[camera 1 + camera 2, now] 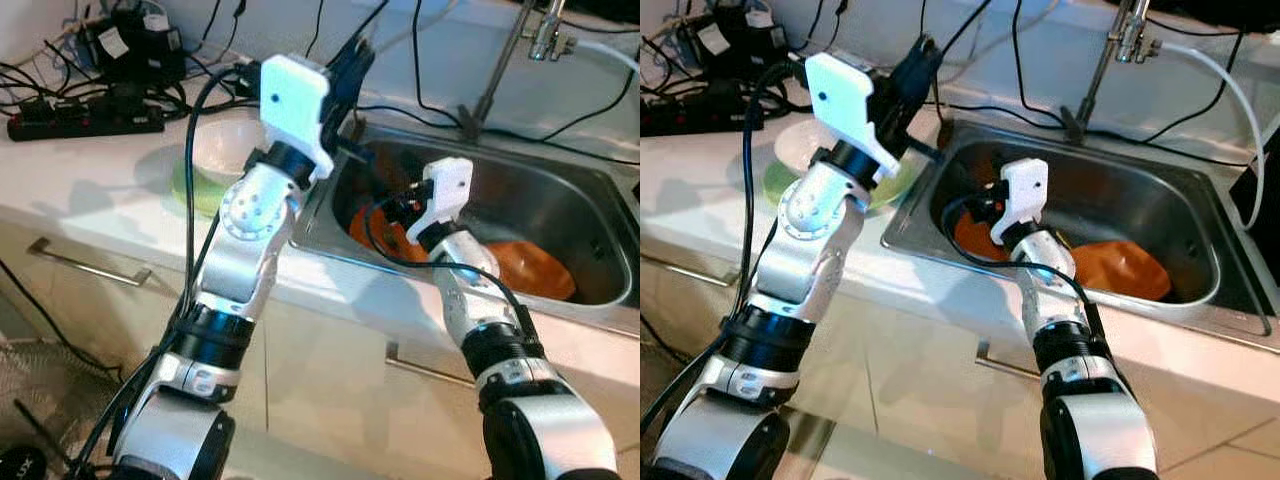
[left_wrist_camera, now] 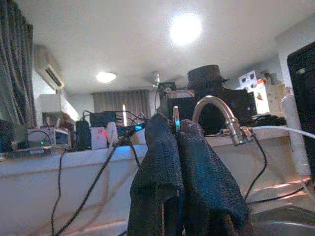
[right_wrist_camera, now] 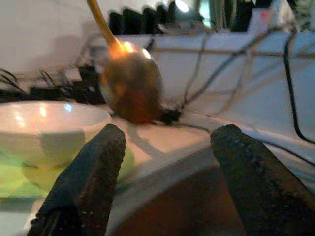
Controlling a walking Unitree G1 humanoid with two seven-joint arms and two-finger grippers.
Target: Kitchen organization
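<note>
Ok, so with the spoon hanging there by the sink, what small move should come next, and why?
Probably ease the right gripper forward toward the spoon to take it. The right gripper is held above the sink, open, with the spoon framed between its fingers. The spoon hangs handle-up, apparently pinched by the shut left gripper above the sink's edge, beside the white bowl.

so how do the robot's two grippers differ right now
The left gripper is raised above the sink's left edge with its fingers pressed together; the right gripper sits lower, at the sink, with its fingers spread apart. The left points toward the faucet, the right toward the white bowl. Both have black textured fingers.
</note>
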